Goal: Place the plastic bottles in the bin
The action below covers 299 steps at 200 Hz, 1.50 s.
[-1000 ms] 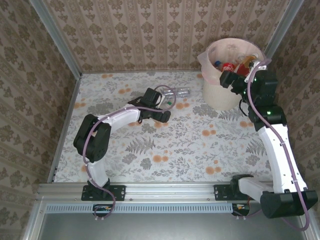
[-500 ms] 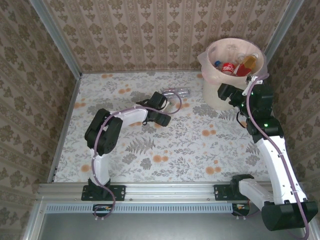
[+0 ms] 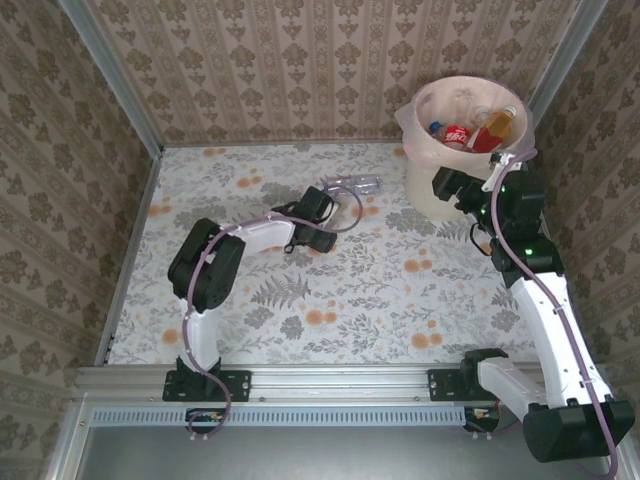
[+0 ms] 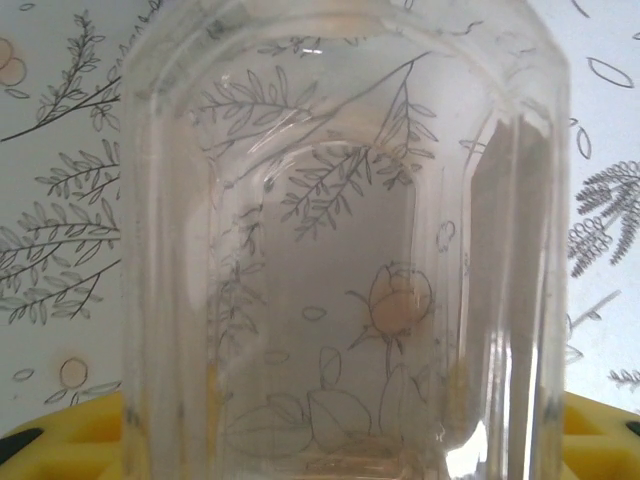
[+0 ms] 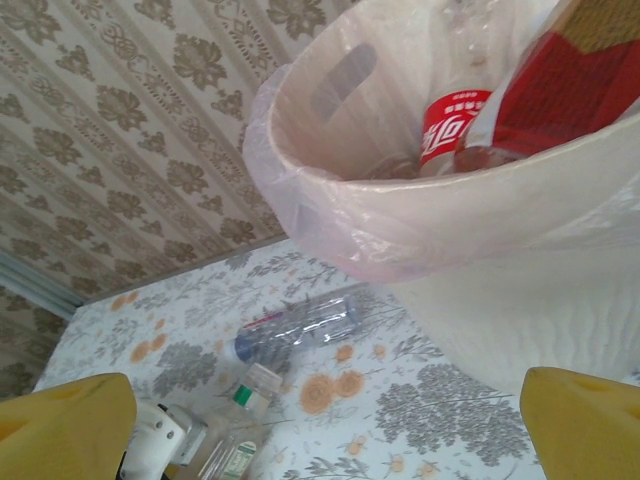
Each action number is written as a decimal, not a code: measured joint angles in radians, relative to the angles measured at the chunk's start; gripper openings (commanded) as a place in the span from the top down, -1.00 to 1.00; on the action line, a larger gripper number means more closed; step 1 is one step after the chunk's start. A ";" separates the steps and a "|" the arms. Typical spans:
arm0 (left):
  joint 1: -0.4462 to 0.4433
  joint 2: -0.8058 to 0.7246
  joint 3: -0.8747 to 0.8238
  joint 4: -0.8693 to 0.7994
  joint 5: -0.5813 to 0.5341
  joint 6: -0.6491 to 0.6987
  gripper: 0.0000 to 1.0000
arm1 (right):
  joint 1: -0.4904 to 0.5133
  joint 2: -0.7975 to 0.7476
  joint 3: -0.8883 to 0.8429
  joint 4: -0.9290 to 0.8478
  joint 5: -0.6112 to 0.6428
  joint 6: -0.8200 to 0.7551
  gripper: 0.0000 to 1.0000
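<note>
A clear plastic bottle (image 4: 340, 250) lies between my left gripper's yellow fingers (image 4: 60, 440), which press on both its sides. From the right wrist view this bottle (image 5: 235, 440) has a green cap and a white label. My left gripper (image 3: 325, 218) sits mid-table. A second clear bottle (image 5: 300, 325) with a blue cap lies flat near the back wall (image 3: 355, 184). The cream bin (image 3: 455, 190) with its pinkish liner stands at the back right and holds red-labelled bottles (image 5: 455, 120). My right gripper (image 3: 442, 184) hangs open and empty beside the bin's near left side.
Patterned walls close the table at the back and both sides. The bin's wall (image 5: 520, 300) is right in front of my right gripper (image 5: 320, 430). The floral tabletop (image 3: 380, 290) stretches between both arms.
My left gripper's fingers have closed in on the green-capped bottle. The right gripper has drawn back and down from the bin's rim to beside its wall.
</note>
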 measured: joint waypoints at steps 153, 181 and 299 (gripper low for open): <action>-0.069 -0.442 -0.183 0.366 0.300 -0.056 0.27 | 0.156 0.239 0.046 0.221 -0.406 0.211 -1.00; -0.100 -0.449 -0.183 0.380 0.328 -0.051 0.27 | 0.177 0.266 0.061 0.261 -0.415 0.252 -1.00; -0.158 -0.449 -0.159 0.379 0.335 -0.023 0.26 | 0.229 0.328 0.140 0.154 -0.281 0.180 -0.07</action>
